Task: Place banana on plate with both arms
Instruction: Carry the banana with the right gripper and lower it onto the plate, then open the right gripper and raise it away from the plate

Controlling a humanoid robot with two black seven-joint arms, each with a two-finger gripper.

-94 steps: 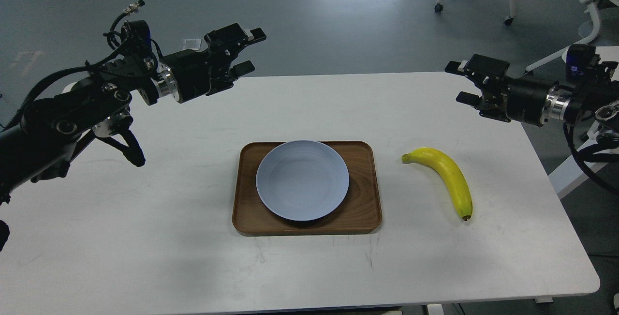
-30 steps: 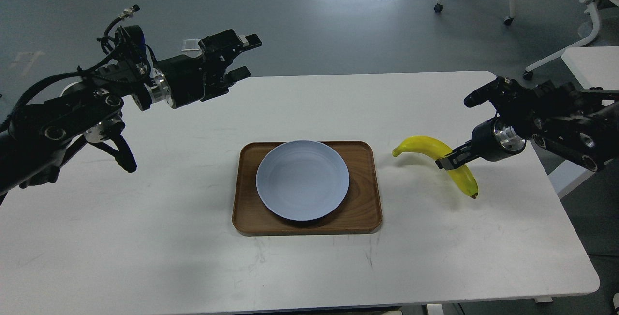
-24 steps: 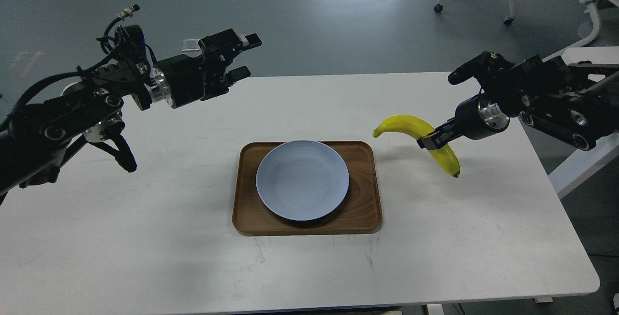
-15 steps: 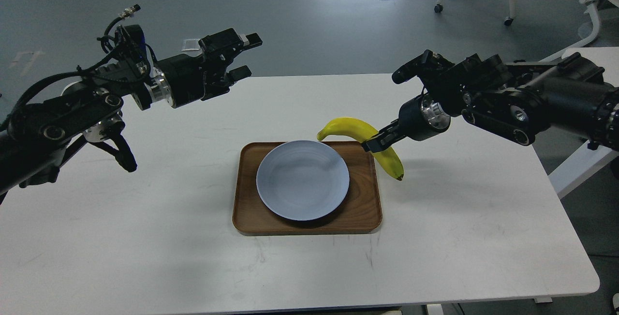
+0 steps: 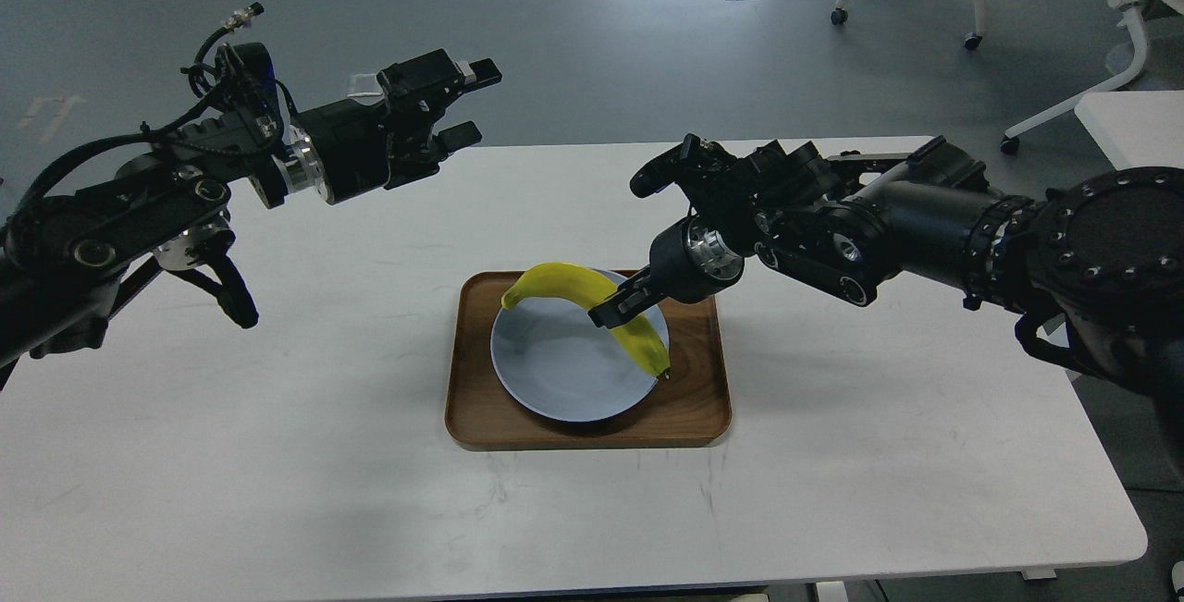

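Nearest, bare white rectangular tabletop (image 5: pixel 277 491), scuffed with faint grey marks. Beyond that, brown rectangular wooden tray (image 5: pixel 703 399) with rounded corners, flat on the table. Inside the tray, round pale blue-grey shallow plate (image 5: pixel 555 371). Over the plate's far and right side, curved bright yellow unpeeled banana (image 5: pixel 638 338), greenish stem to the far left, dark tip low above the plate's right rim; touching the plate or not, cannot tell. Black 2-fingered right gripper (image 5: pixel 622 302) clamped across the banana's middle, jaws closed onto it, arm reaching in from the right. Farther back and left, black 2-fingered left gripper (image 5: pixel 472 103) raised above the table's far edge, well apart from the tray, jaws spread and holding nothing. Grey floor (image 5: pixel 601 29) behind.
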